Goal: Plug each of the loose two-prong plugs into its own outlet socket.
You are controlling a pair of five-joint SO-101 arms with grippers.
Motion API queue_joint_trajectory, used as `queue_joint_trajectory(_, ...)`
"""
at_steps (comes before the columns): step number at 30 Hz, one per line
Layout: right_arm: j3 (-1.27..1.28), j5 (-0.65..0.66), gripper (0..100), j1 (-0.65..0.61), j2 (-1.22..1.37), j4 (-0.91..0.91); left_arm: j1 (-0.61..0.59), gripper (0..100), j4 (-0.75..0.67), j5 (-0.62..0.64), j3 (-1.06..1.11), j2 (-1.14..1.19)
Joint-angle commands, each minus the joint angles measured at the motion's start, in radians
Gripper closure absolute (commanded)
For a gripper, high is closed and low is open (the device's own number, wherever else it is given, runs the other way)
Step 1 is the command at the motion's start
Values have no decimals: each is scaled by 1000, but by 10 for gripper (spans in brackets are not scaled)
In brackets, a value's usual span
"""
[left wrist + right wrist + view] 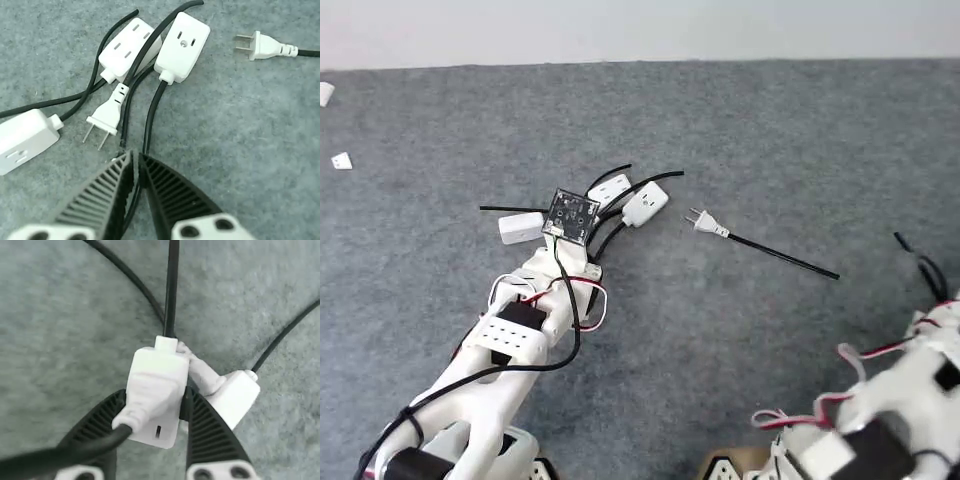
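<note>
Two ribbed black fingers [107, 192] of the left gripper [136, 159] are pinched almost together, with a black cord [128, 212] running beneath them on the grey mat [260, 150]. Just past the tips lies a loose plug [105, 117], its two prongs pointing back toward the gripper and touching no socket. Beyond it, the first socket [131, 47] and the second socket [182, 45] lie side by side with cords crossing over and between them. A third socket [25, 140] rests off to one side. A far plug [262, 46] lies apart from all three, prongs bare.

From above, the left arm [510, 340] stretches to the middle of the mat with the three sockets fanned round its wrist. The far plug's lead [780, 258] trails away toward the right arm [880, 425], which sits low at the near edge, well apart from that cluster.

Up close, the right wrist view shows the right gripper [155, 395] with its fingers [207, 435] clamped on either flank of a white socket block [155, 380]. One cord leaves the block's far end and another comes out of a plug on its face. A second white piece [235, 395] touches the block's side. Whether that is a plug seated in a socket I cannot tell.
</note>
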Motion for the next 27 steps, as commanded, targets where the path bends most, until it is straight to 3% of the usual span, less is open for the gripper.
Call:
queue_joint_trajectory(1,-137,21,926,41,117,-24,-8,985,9,3,-61,-2)
queue_joint_trajectory(5,-189,41,809,22,163,77,-9,984,28,8,-137,100)
queue_joint_trajectory(8,-193,28,790,-12,99,128,-54,974,115,9,-268,207)
queue_joint_trajectory(14,-187,-91,790,-119,-213,305,-80,810,259,11,-437,361)
queue_joint_trajectory(21,-71,-227,790,-403,-555,539,-77,806,259,3,-430,361)
queue_joint_trajectory(27,183,-305,790,-653,-750,484,-75,805,253,5,-437,365)
